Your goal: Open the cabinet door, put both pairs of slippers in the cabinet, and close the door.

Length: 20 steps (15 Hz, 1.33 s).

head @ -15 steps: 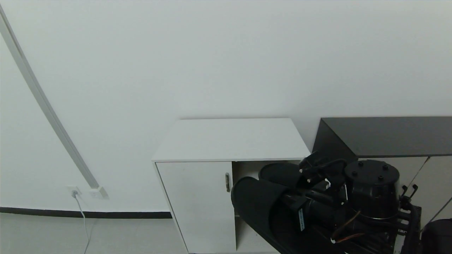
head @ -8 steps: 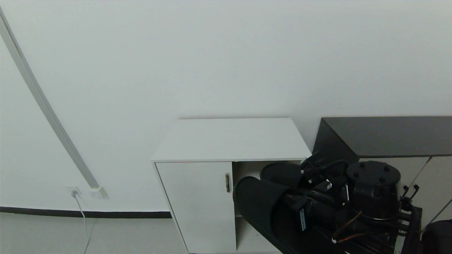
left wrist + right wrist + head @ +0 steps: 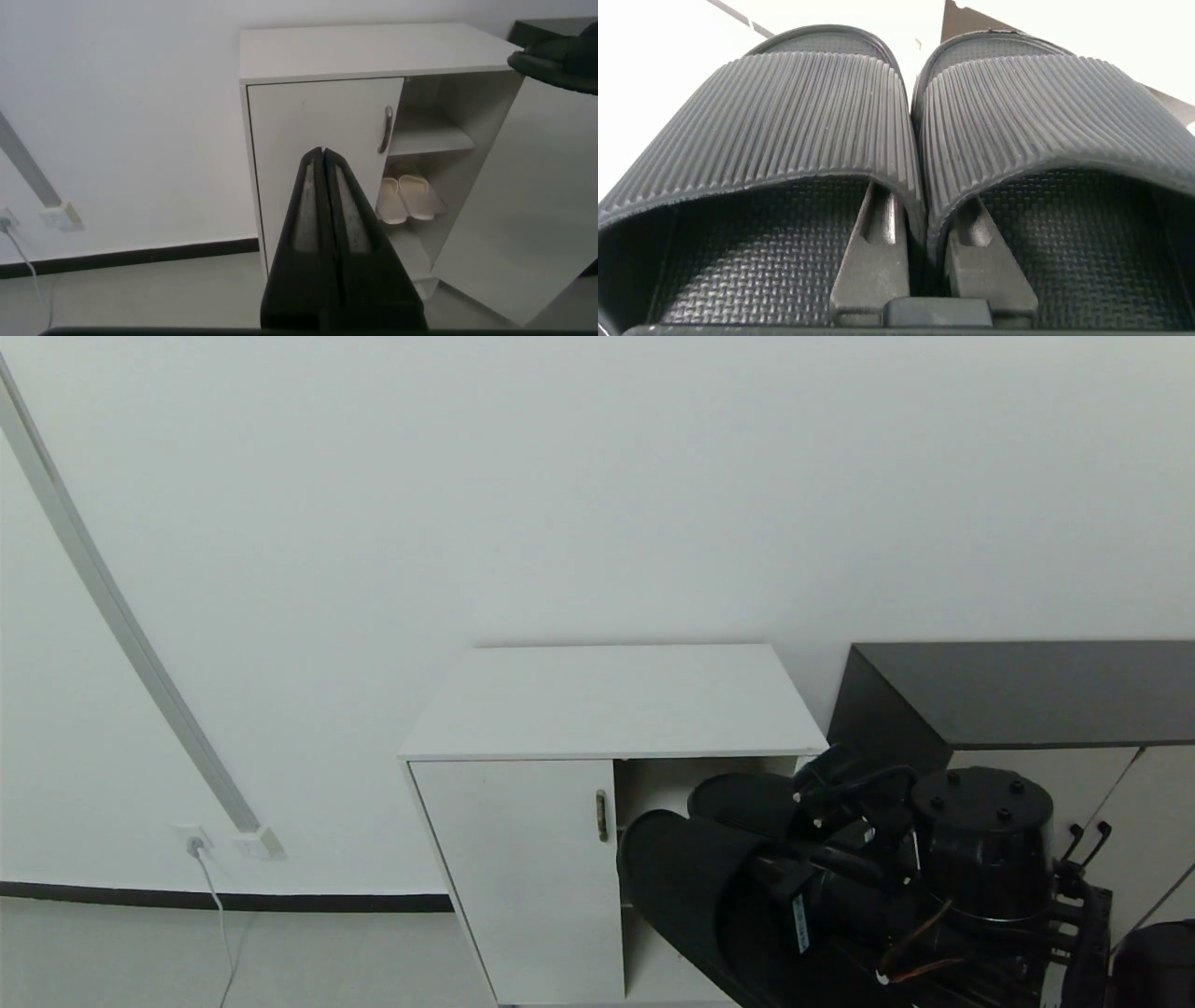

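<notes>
Head view:
- Low white two-door cabinet (image 3: 607, 705) stands against the white wall. Its left door (image 3: 523, 868) is shut, with a small metal handle (image 3: 601, 816) at its inner edge. The right half is open and the pale interior is visible.
- Pair of dark ribbed rubber slippers (image 3: 691, 868) is held up in the air just in front of the open right half, toes toward the cabinet.
- Black-topped cabinet (image 3: 1027, 691) stands just beside the white one, on its right.
- A wall socket with a grey cable (image 3: 198, 848) sits low on the wall, well to the left.

Left wrist view:
- Left gripper (image 3: 322, 233): fingers pressed flat together, nothing between them. It is well apart from the cabinet front.
- The cabinet's right door (image 3: 551, 187) is swung wide open.
- Pair of beige slippers (image 3: 411, 198) lies side by side on the level under the inner shelf (image 3: 430, 140).

Right wrist view:
- Right gripper (image 3: 924, 257): closed on the dark slippers. One finger (image 3: 873, 252) lies inside each slipper, and the two inner side walls are pinched together between them. The slippers sit side by side, straps up.
</notes>
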Motion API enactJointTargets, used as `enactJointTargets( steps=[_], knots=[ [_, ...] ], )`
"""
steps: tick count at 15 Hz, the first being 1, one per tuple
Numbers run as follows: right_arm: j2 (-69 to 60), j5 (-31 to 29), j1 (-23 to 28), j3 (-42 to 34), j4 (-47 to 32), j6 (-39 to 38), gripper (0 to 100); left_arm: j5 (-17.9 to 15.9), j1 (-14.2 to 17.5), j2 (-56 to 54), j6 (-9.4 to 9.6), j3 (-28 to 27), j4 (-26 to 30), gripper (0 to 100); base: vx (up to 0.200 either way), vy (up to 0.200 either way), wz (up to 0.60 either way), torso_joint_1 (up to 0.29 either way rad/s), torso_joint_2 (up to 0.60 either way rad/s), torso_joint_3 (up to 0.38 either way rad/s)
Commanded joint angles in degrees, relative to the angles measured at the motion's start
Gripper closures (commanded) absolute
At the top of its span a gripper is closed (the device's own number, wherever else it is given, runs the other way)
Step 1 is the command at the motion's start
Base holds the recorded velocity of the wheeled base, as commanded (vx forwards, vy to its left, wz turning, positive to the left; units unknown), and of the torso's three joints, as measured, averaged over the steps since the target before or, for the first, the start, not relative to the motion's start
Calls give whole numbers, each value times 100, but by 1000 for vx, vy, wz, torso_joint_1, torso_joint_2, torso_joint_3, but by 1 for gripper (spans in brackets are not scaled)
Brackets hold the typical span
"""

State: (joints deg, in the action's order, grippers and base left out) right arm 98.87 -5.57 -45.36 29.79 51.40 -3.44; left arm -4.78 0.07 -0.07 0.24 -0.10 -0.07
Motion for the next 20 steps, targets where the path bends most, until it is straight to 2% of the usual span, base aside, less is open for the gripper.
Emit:
enactJointTargets(
  steps=[1, 8, 20],
  knots=[
    [19, 3, -8, -9, 11, 1, 100, -6, 1, 7, 2, 1, -1, 100, 0, 0, 0, -149, 349, 188],
    [27, -5, -61, -17, 2, 89, 100, 3, 1, 7, 2, 1, -1, 100, 0, 0, 0, -169, 394, 217],
    [124, -14, -61, -79, 160, 89, 100, 3, 1, 7, -16, 1, -1, 100, 0, 0, 0, -209, 531, 319]
  ],
)
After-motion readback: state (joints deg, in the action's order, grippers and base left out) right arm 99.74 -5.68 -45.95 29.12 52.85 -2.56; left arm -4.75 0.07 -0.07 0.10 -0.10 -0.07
